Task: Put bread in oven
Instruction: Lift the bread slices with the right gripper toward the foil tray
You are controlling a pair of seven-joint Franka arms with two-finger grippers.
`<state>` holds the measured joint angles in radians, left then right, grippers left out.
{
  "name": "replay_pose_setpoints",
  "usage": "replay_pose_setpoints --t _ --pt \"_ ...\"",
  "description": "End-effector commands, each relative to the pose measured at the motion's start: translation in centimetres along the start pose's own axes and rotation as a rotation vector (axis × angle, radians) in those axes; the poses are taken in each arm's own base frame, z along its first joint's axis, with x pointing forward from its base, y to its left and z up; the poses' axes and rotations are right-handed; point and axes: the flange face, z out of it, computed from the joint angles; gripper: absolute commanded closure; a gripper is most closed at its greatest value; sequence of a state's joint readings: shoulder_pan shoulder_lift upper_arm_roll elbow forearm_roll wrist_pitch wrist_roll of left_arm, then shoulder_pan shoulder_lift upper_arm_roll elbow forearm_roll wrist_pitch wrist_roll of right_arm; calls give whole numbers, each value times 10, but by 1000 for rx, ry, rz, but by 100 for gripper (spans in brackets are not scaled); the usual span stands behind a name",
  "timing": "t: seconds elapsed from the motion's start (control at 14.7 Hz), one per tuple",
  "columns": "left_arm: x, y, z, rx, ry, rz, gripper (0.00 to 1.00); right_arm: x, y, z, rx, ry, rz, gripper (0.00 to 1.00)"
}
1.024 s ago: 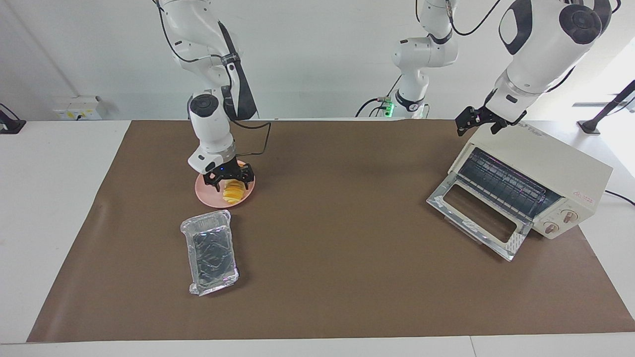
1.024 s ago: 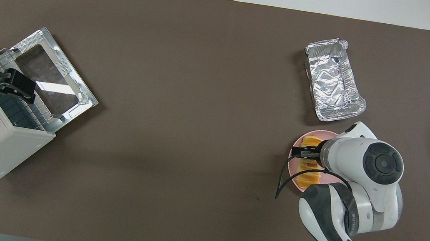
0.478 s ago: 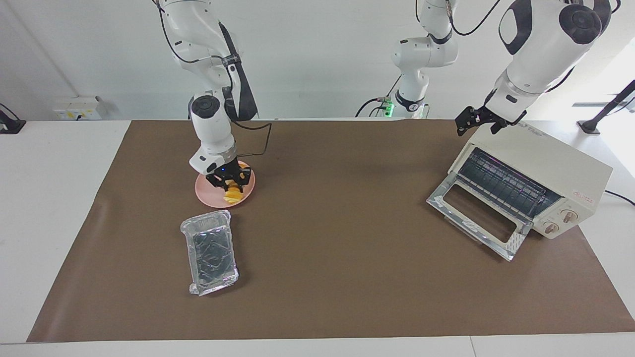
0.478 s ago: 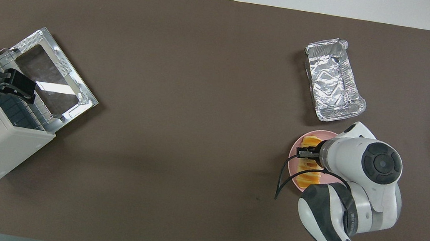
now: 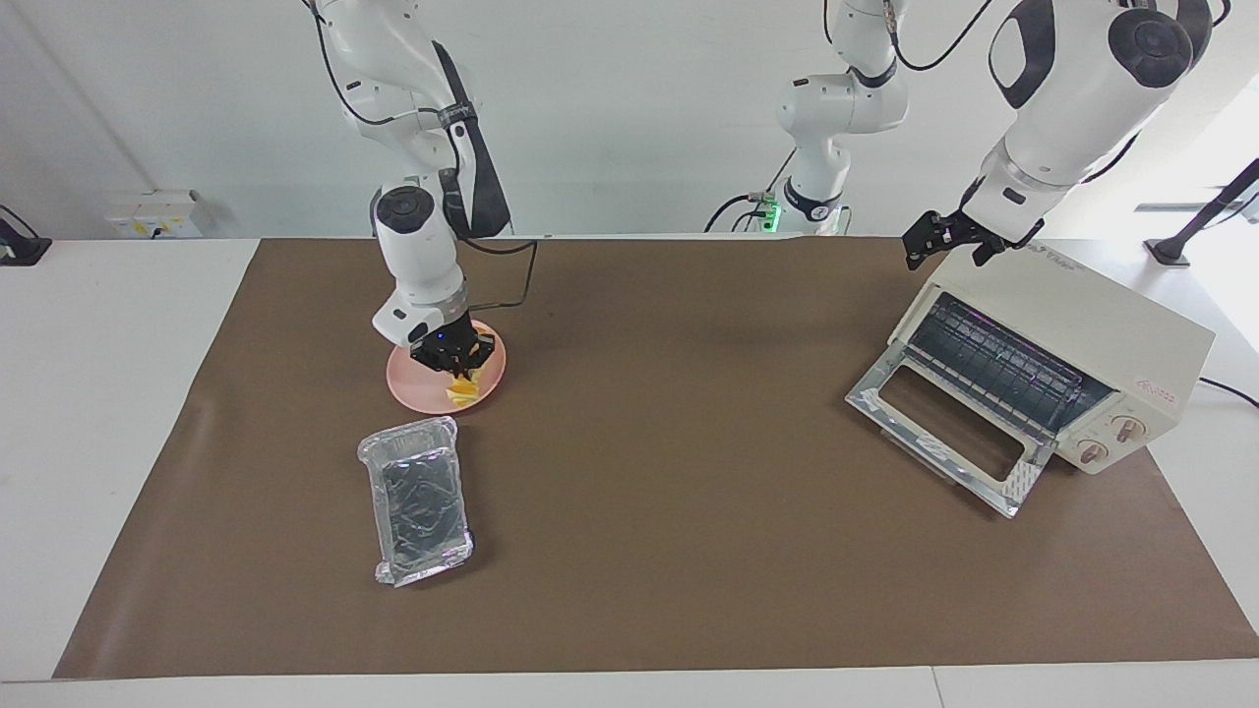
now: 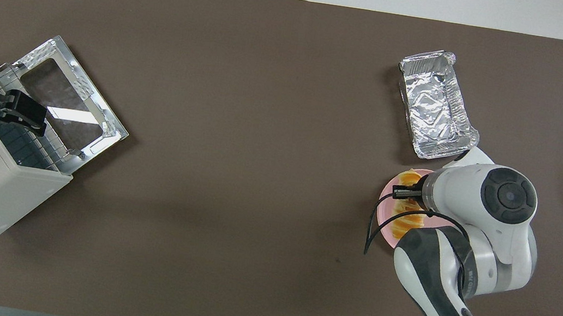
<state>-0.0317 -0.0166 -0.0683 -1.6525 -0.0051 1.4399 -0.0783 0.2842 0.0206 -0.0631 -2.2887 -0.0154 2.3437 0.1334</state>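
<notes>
One bread (image 5: 460,390) on plate (image 5: 413,388), lengthwise toward/away from robots.

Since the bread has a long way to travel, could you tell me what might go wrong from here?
1. The right gripper has closed on the bread on the plate; the ridged loaf may slip or break apart when lifted.
2. The left gripper waits over the oven, by the opening, so the arms may crowd each other there.
3. The lowered door juts out in front of the rack; a low approach could hit it.
</notes>
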Motion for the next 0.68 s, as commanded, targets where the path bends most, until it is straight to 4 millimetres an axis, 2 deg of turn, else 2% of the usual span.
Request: replay_pose_setpoints --t 0.0,0.14,0.34,0.41,0.61 --pt "-5 -4 -3 15 19 -4 0 36 6 -51 -14 -35 -52 100" --pt "-5 -4 -3 15 19 -6 0 71 14 -84 -18 -36 -112 100" --pt "-5 -4 -3 15 18 -4 0 105 43 -117 -14 10 -222 100" --pt "-5 -4 -3 15 18 -4 0 114 51 -120 -17 17 -251 100" --pt "-5 -4 -3 15 18 -4 0 135 51 -122 -26 31 -298 100"
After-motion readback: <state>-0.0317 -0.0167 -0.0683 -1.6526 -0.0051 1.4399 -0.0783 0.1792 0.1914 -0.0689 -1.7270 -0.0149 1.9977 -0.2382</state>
